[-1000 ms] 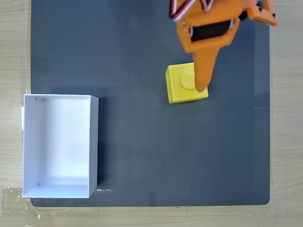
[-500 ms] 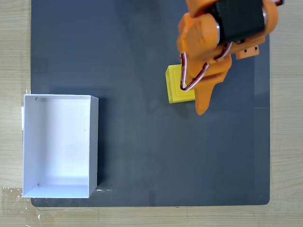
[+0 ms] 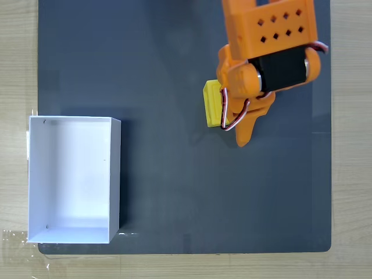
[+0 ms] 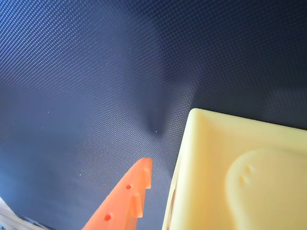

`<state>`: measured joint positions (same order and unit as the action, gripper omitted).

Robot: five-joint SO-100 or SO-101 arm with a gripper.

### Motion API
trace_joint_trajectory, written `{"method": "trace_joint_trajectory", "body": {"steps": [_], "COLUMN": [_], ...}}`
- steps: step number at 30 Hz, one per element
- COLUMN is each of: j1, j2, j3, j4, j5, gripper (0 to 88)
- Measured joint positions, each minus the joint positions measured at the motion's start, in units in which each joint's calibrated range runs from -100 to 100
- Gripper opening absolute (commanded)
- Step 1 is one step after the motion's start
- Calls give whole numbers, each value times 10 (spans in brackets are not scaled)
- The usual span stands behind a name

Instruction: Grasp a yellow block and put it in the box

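The yellow block [image 3: 213, 106] lies on the dark mat right of centre in the fixed view, mostly covered by my orange gripper [image 3: 239, 110], which hangs over it. One orange fingertip [image 3: 243, 138] pokes out just past the block's lower edge. In the wrist view the block [image 4: 240, 172] fills the lower right with its round stud up. An orange finger [image 4: 134, 191] stands just beside its left face with a thin gap. The other finger is hidden. The white box [image 3: 114, 174] stands open-topped at the mat's left edge, far from the gripper.
A dark grey mat [image 3: 174, 58] covers most of the wooden table [image 3: 17, 58]. Bare mat lies between the block and the box. Clear tape [image 3: 17, 244] sits by the box's lower left corner.
The arm has swung further over the block and its wrist has turned, hiding more of the block. The fingertip now reaches past the block's lower edge. Block and box have not moved.
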<state>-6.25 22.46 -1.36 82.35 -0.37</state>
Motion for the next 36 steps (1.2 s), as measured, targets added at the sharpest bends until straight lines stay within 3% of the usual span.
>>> {"method": "trace_joint_trajectory", "body": {"steps": [5,8,16,23,28,36], "j1": [-4,-4,-2,13,94,280], "j2": [0,0,0,-40,-92,-103], "j3": [-5,-11,-34,-171,-264,-275], "j4": [-3,-3,-3,-3,-67,-198], "j5": [3,-1,3,2,2,2], "gripper": [271,199,192,187,192,192]}}
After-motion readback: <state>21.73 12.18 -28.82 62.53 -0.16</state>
